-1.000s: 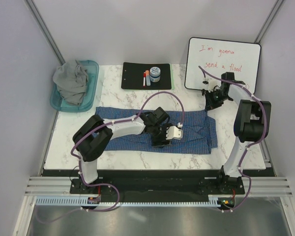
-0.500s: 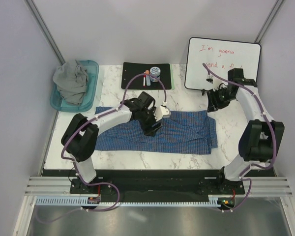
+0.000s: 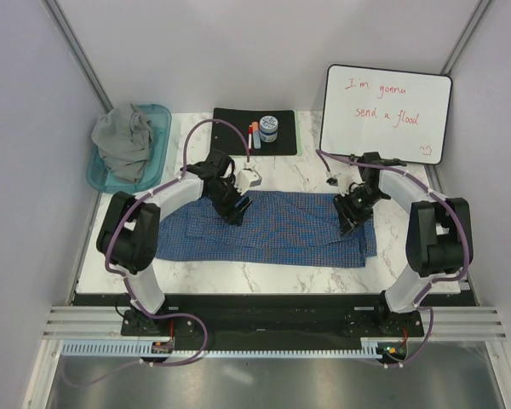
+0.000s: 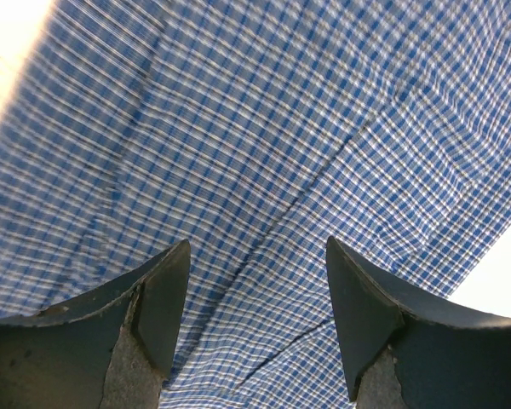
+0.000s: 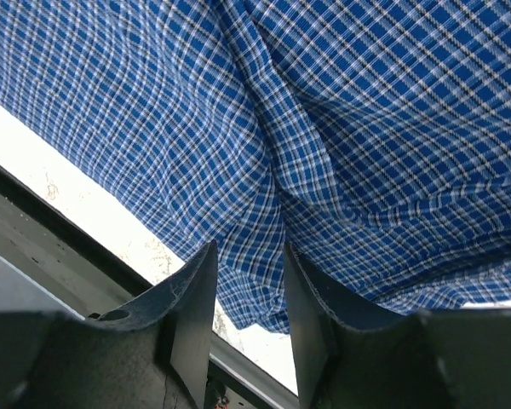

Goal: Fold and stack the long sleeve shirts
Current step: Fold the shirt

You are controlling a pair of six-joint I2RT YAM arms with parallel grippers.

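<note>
Marble-patterned table top (image 3: pixel 264 274) is filling the floor of a grey-walled booth, and both arms are reaching out over it.

The left gripper (image 4: pixel 257 247) is holding its jaws wide apart with nothing between them. It is pointing down at the blue-and-white check shirt (image 3: pixel 289 230), close to the garment's far edge and left of its middle. In the left wrist view, seams are running diagonally across the cloth beyond the fingers. Whether the tips are touching the fabric cannot be told.

The right gripper (image 5: pixel 250 251) is keeping its fingers parted by a narrower gap, clamping nothing. It is hanging over the shirt's right end, where a raised fold is running toward that gap. Contact with the cloth cannot be told here either.

The check shirt is lying spread as a long band from left to right across the middle of the table, its right end creasing into several folds.

Close to its left end, the grey shirt (image 3: pixel 123 141) is sitting heaped in a teal tub (image 3: pixel 160 149) at the far left corner. A black mat (image 3: pixel 230 132) at the far edge is carrying a small jar (image 3: pixel 269 128) and markers (image 3: pixel 254 136). A whiteboard (image 3: pixel 387 111) with red handwriting is leaning at the far right.
</note>
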